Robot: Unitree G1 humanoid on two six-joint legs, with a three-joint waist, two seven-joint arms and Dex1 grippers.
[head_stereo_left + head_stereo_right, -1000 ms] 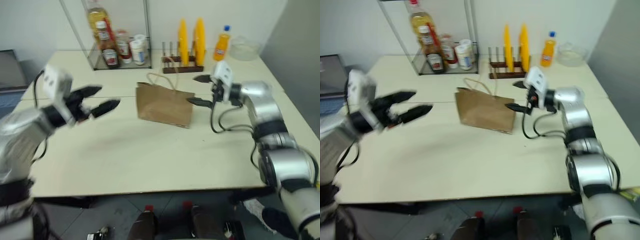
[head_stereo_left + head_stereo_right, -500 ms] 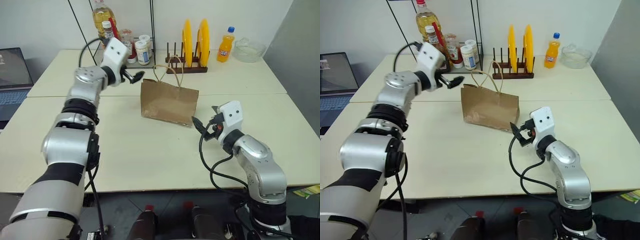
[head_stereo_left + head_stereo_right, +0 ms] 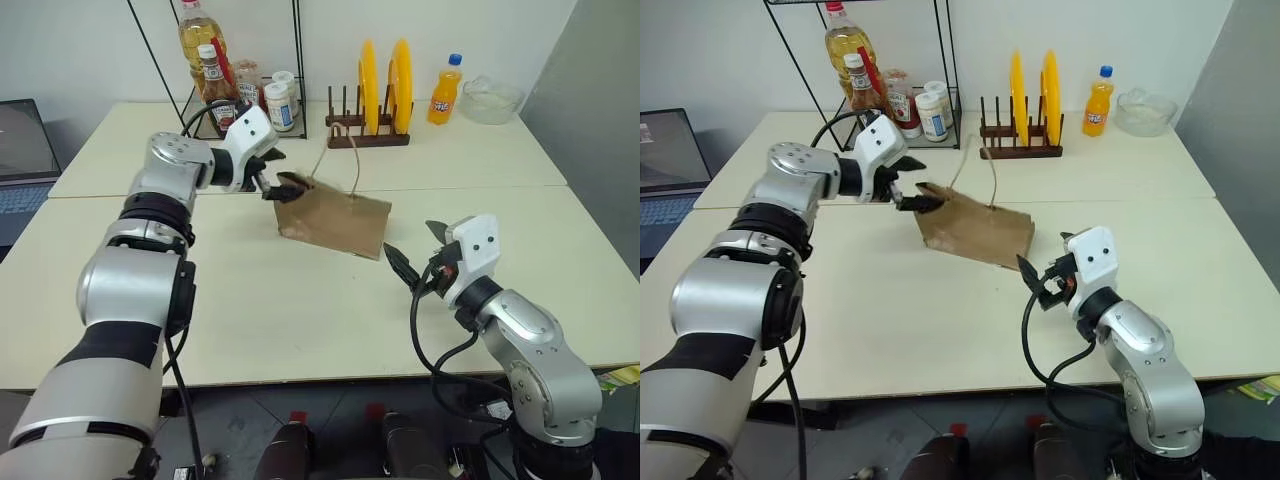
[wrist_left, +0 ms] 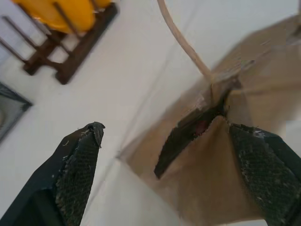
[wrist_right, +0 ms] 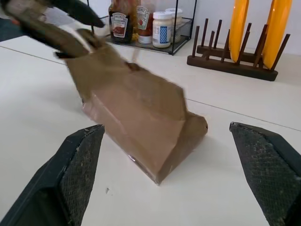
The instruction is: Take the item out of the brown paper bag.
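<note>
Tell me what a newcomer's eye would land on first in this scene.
The brown paper bag in the middle of the table, standing upright near the right gripper, which waits open beside its base. The left gripper is at the bag's mouth, one of its fingers outside the paper. Behind, two yellow plates stand upright in a dark rack.

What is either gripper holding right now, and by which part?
Nothing is held. The left gripper stands open at the brown paper bag's top edge; the right gripper is open, apart from the bag.

Matt creased brown paper bag (image 3: 335, 218), smooth, seemingly laminate table (image 3: 300, 310)
</note>
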